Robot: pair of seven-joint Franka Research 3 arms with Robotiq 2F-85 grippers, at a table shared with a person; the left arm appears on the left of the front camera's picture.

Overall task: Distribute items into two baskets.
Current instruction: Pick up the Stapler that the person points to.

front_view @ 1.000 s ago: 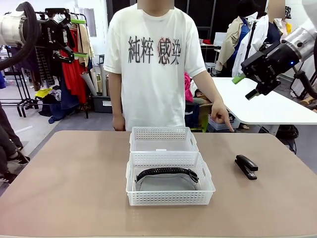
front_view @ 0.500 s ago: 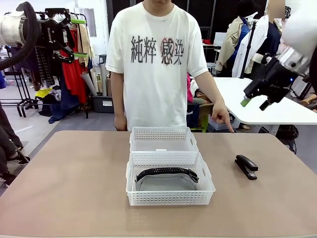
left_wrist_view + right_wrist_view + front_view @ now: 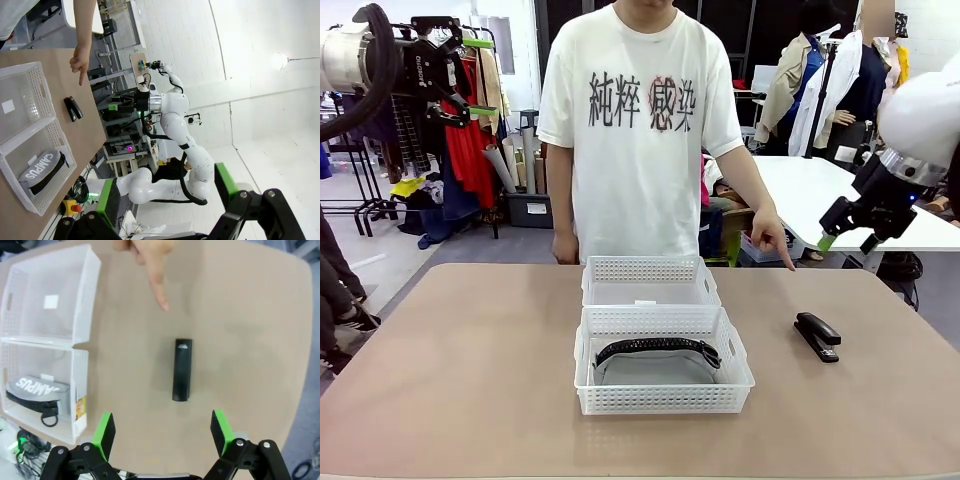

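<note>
Spread wide, holding nothing: right pincer [image 3: 163,432], up above table [image 3: 240,315]. Straight ahead between green pads, lying flat: black stapler [image 3: 182,369]. Beyond it, person's hand [image 3: 150,260] pointing down. Off to side: grey pouch [image 3: 35,390] inside near basket [image 3: 80,390], far basket [image 3: 92,295] touching. Left pincer [image 3: 478,77] also spread, raised high.

Right wrist camera high above stapler [image 3: 182,369]

The near basket [image 3: 663,398] hides the pouch's [image 3: 655,365] lower half behind its front wall.
</note>
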